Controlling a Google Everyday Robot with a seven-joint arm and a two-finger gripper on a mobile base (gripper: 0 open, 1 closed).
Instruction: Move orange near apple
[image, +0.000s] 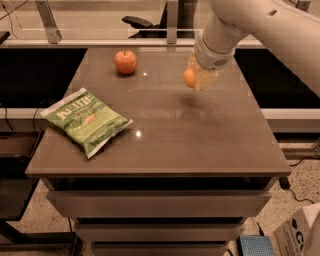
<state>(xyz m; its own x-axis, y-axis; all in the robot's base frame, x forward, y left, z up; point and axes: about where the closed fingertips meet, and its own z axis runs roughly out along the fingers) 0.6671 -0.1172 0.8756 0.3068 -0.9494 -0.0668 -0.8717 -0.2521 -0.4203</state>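
The orange is a small smooth light-orange fruit held in my gripper, lifted above the right part of the brown table. Its shadow lies on the table below. My gripper hangs from the white arm that comes in from the upper right and is shut on the orange. The apple is red-orange with a dark stem and sits on the far left-middle of the table, well to the left of the gripper.
A green chip bag lies flat on the left front of the table. A rail and a chair stand behind the table's far edge. A box stands on the floor at the lower right.
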